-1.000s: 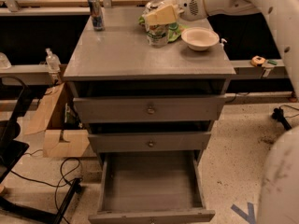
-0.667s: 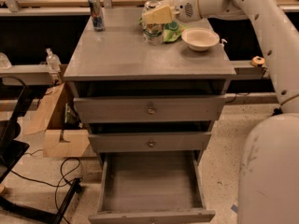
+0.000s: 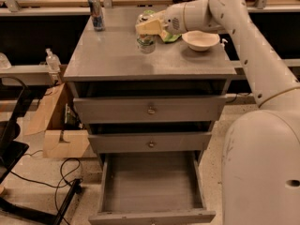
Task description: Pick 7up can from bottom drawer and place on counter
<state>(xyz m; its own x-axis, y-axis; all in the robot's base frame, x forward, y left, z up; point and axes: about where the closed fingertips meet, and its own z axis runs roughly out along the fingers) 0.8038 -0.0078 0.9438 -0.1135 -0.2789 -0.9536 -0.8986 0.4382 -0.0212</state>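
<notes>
Gray counter point(image 3: 117, 55) lies below the 7up can point(image 3: 146, 43), clasped by the gripper point(image 3: 149, 28); white bowl point(image 3: 200, 40) beside; dark can point(image 3: 96, 14) apart.

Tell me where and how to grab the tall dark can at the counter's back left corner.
Grip the tall dark can around its mid body, coming in sideways from the right. It stands upright and slim, with open counter on that side. The claw is to its right, at the 7up can, so that is probably the shortest approach.
</notes>
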